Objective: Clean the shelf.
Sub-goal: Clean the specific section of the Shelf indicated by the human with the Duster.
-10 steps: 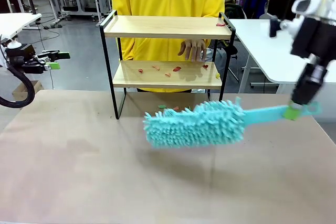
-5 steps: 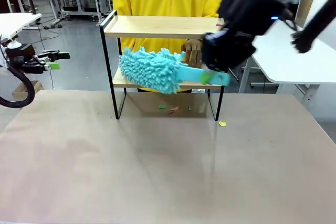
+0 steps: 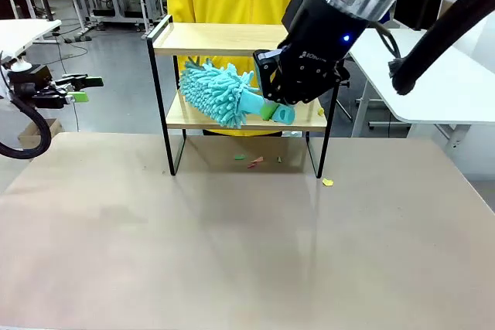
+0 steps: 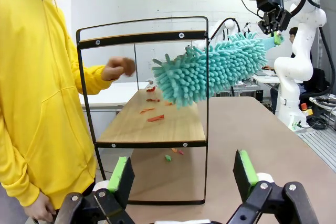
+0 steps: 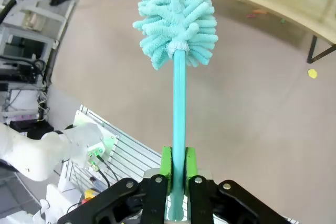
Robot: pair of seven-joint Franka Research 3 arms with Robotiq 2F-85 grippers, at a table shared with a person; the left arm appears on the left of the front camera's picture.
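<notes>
Front view: right gripper clamped shut on the duster handle, head at the gap between the boards of the shelf, upper centre of frame.
Tilted hold probably clears the top board to reach the scraps on the lower one. Left gripper wide open, empty, parked at left edge.

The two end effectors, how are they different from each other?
The left end effector is open and empty; the right end effector is shut on the handle of the turquoise duster. The left one hangs far from the shelf; the right one is right at it. Both have green pads.
</notes>
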